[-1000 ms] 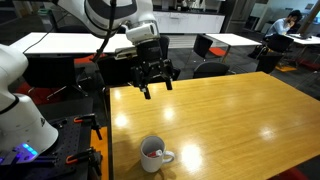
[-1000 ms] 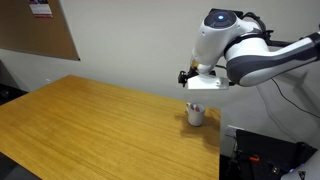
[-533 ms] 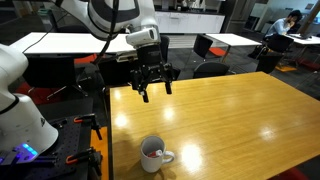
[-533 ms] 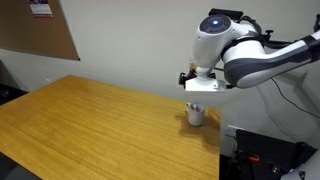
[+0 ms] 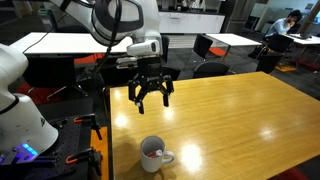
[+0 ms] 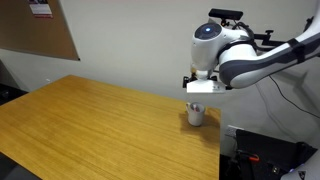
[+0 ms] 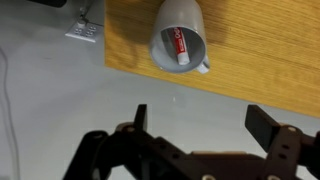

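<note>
A white mug [image 5: 153, 155] stands near the front edge of the wooden table [image 5: 240, 120], with a red-and-white marker lying inside it. My gripper [image 5: 152, 97] hangs open above the table's near left part, high over the mug, with nothing between its fingers. From the other side the mug [image 6: 196, 114] shows just below the arm's white wrist. In the wrist view the mug [image 7: 180, 42] lies at the top, on the table's edge, and the marker [image 7: 180, 47] shows inside it; the open gripper [image 7: 203, 118] is in front of the grey wall.
A white robot base [image 5: 20, 100] and a black stand sit left of the table. Black chairs [image 5: 208, 47] and white tables stand behind it, and a person [image 5: 285, 27] sits at the far right. A cork board [image 6: 40, 35] hangs on the wall.
The gripper has come down a little toward the table and turned slightly. The mug has not moved.
</note>
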Robot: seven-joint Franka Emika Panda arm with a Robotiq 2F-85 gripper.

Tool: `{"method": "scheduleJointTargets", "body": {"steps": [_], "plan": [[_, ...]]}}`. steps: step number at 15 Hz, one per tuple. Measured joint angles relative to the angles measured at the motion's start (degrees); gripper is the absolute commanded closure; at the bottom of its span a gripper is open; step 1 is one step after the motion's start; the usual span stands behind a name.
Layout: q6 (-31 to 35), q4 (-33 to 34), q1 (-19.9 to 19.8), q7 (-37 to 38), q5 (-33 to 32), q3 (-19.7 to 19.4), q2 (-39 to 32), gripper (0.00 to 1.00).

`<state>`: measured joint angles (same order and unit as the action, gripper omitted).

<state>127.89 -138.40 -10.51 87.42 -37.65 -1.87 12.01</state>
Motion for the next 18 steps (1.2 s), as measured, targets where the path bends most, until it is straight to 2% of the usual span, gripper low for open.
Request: {"method": "scheduleJointTargets", "body": {"steps": [3,5,6,7,9,13,18], "plan": [[0.0,0.0,0.0,-2.8,2.4,-0.9,-1.3,0.19],[0.1,0.0,0.0,-5.0,4.0,-1.6,-2.0,0.21],[0.2,0.0,0.0,-6.0,4.6,-1.9,-2.2,0.28],[0.4,0.0,0.0,-7.2,5.3,-2.3,-2.4,0.26],[1.1,0.0,0.0,-9.8,6.8,-3.1,-2.6,0.32],[3.7,-0.1,-0.2,-15.6,10.6,-4.8,-3.0,0.37],[6.0,-0.4,-0.5,-20.5,14.7,-5.8,-4.1,0.34]]}}
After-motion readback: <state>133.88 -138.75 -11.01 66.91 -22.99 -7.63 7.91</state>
